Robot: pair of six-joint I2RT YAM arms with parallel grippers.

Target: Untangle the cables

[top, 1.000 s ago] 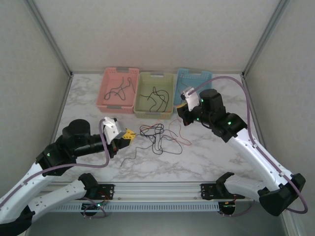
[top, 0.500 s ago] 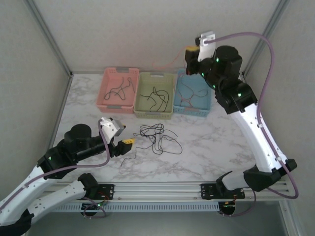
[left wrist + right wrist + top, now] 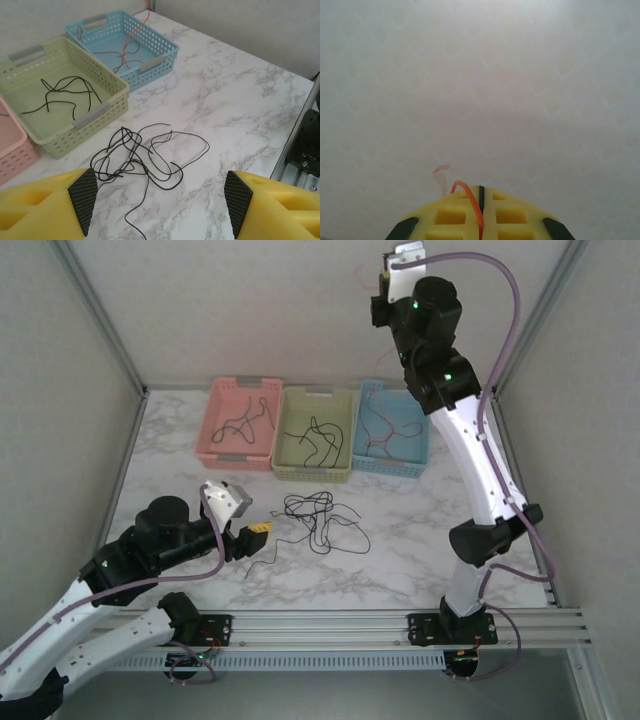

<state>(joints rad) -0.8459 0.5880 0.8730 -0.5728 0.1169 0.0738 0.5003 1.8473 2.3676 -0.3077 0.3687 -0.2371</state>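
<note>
Up close, right gripper (image 3: 481, 190) pinching orange cable (image 3: 471, 193)

White marble-look table (image 3: 420, 550), pale textured walls (image 3: 250, 300) on 3 sides, alu posts (image 3: 100, 315) in back corners, alu rail (image 3: 320, 623) along near edge. Soft even light.

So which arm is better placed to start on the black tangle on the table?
Left. The left fingers are open and low, facing the black tangle. The right fingers are raised high, shut on a red cable that trails down to the blue basket.
</note>
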